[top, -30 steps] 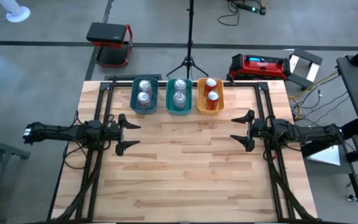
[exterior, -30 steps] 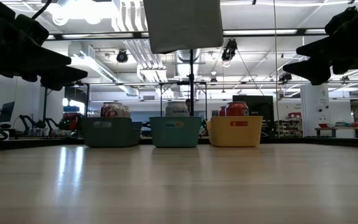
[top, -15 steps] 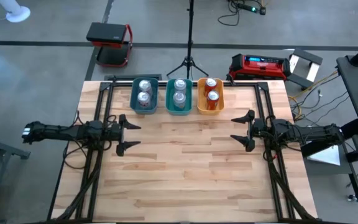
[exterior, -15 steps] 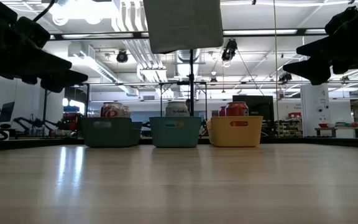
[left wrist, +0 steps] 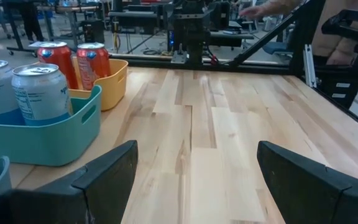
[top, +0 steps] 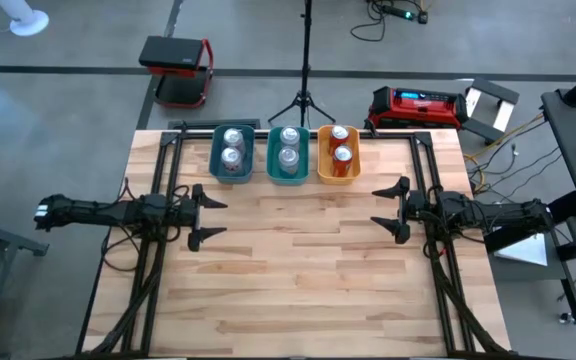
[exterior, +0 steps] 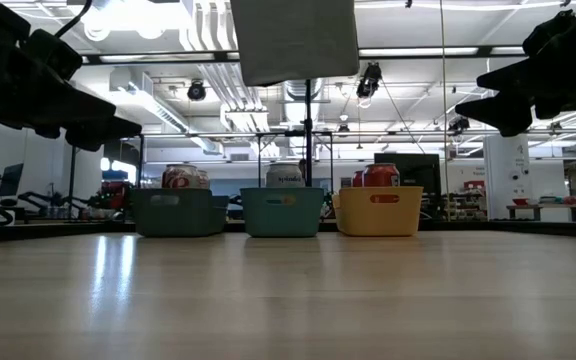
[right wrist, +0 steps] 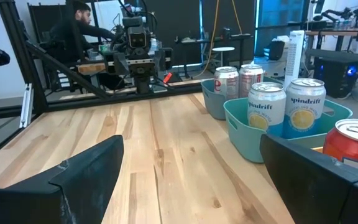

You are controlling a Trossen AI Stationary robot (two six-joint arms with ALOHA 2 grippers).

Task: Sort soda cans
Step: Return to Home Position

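Note:
Six soda cans stand upright in three bins along the table's far edge. Two silver cans (top: 232, 146) sit in the dark teal bin (top: 215, 160), two more silver cans (top: 289, 146) in the lighter teal bin (top: 271, 165), and two red cans (top: 340, 144) in the orange bin (top: 321, 168). My left gripper (top: 204, 217) hovers open over the table's left part, nearer than the bins. My right gripper (top: 392, 210) hovers open over the right part. Both point toward the table's middle. The left wrist view shows the red cans (left wrist: 73, 61) and two silver cans (left wrist: 41, 92).
Bare wooden tabletop (top: 298, 260) lies between and in front of the two grippers. Black frame rails (top: 163, 160) run along the left and right sides. A tripod stand (top: 304, 95) is behind the bins. A person (right wrist: 79, 25) sits beyond the table's left side.
My left gripper has sunk slightly, as the low view shows; it stays open. The cans, bins and right arm have kept still.

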